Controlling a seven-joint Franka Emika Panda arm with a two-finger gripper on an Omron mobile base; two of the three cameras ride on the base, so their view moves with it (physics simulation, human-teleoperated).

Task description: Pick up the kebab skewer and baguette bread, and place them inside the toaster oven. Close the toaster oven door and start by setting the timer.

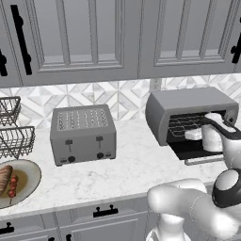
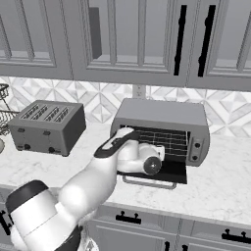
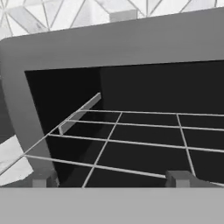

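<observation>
Hand view is looking straight into the toaster oven (image 3: 57, 48), with the wire rack (image 3: 131, 131) stretching across the dark cavity and nothing lying on it. Two small dark fingertips (image 3: 179, 178) are rising at the bottom edge, set far apart, so the pincer (image 3: 111, 180) is standing wide open and gripping nothing.

From the left base view, the arm is reaching to the mouth of the oven (image 1: 188, 106), and the pincer (image 1: 195, 135) is sitting at the opening, just above the toaster oven door (image 1: 200, 153), which is hanging dropped down flat with its silver bar handle toward the worktop (image 1: 132, 164) edge. The right base view is showing the same: hand at the oven mouth (image 2: 162, 117), door (image 2: 169, 172) down (the pincer tips are hard to make out here behind the wrist).

Far to the left on the worktop, a plate (image 1: 29, 176) is carrying the baguette bread (image 1: 4, 178) with the kebab skewer (image 1: 12, 186) just beside it, both well apart from the oven. A slotted pop-up toaster (image 1: 83, 134) is standing between plate and oven. Wire baskets (image 1: 14, 136) are standing behind the plate.
</observation>
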